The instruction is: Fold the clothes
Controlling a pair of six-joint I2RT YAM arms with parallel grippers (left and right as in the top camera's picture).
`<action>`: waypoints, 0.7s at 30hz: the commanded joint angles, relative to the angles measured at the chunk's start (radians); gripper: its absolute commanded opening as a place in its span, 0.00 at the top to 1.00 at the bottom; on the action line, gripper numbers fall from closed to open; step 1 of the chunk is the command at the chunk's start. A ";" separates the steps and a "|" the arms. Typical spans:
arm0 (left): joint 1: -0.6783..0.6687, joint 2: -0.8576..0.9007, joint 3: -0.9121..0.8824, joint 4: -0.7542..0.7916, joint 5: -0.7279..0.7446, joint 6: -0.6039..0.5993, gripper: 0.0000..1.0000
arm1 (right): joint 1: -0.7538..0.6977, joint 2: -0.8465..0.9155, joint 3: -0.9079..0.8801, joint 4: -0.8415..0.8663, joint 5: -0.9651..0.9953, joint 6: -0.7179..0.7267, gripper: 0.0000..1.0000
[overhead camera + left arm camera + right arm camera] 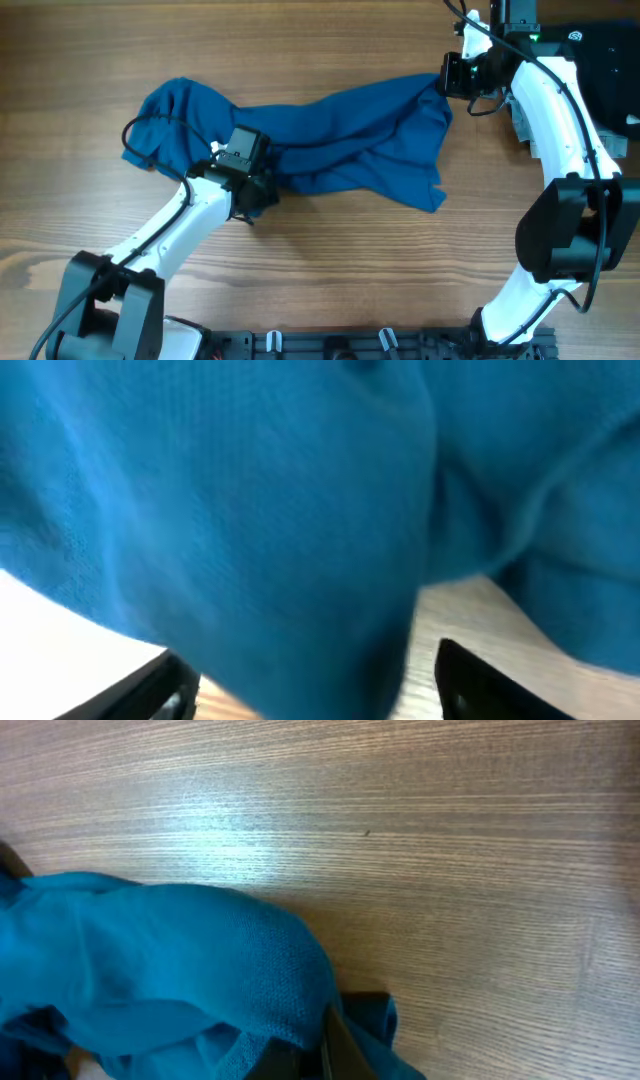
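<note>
The mid-blue garment (340, 130) lies crumpled in a long band across the wooden table. My left gripper (252, 195) sits at its near edge, left of the middle. In the left wrist view its fingers (312, 665) are apart, with a fold of the blue fabric (250, 490) hanging between them. My right gripper (447, 75) is at the garment's far right corner. In the right wrist view its fingers (335, 1040) are closed together, with blue fabric (170, 960) bunched over and around them.
A black object (600, 50) lies at the far right corner, behind the right arm. A black rail (380, 345) runs along the front edge. Bare wooden table (330, 270) shows in front of the garment.
</note>
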 commanded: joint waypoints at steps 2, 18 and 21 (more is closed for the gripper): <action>-0.001 0.047 -0.042 0.086 -0.065 -0.020 0.53 | -0.002 0.003 0.001 -0.005 -0.028 -0.020 0.96; 0.311 -0.269 0.629 -0.214 -0.098 0.208 0.96 | -0.003 -0.287 0.034 -0.108 -0.037 -0.040 0.96; 0.348 -0.309 0.676 -0.213 -0.099 0.254 0.96 | -0.009 -0.398 0.034 -0.122 -0.030 -0.038 0.96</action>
